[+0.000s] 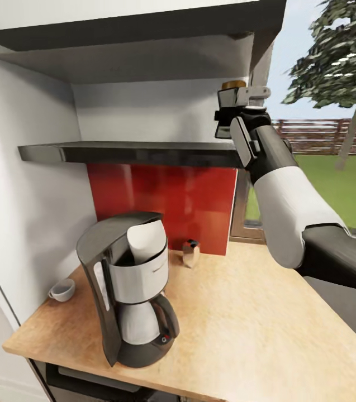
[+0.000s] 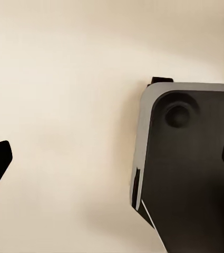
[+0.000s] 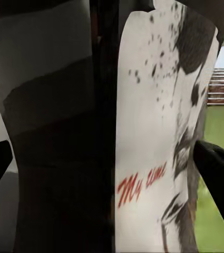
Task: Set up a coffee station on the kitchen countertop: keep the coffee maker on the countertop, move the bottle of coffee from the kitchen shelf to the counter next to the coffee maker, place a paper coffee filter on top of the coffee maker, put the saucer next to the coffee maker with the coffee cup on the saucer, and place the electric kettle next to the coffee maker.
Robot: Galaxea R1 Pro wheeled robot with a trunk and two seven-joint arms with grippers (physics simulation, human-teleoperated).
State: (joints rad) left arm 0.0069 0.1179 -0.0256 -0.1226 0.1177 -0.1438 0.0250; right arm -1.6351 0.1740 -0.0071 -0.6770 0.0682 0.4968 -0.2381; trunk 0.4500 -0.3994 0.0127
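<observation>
Gripping one bottle of coffee [image 1: 232, 89], right gripper [image 1: 235, 106]; one coffee maker [image 1: 130, 287], one coffee cup [image 1: 62, 290].

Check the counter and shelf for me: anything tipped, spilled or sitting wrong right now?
No: the coffee cup beside the coffee maker is standing flat on the countertop. The coffee maker stands upright. No spill shows. The right gripper is at the shelf around the bottle.
</observation>
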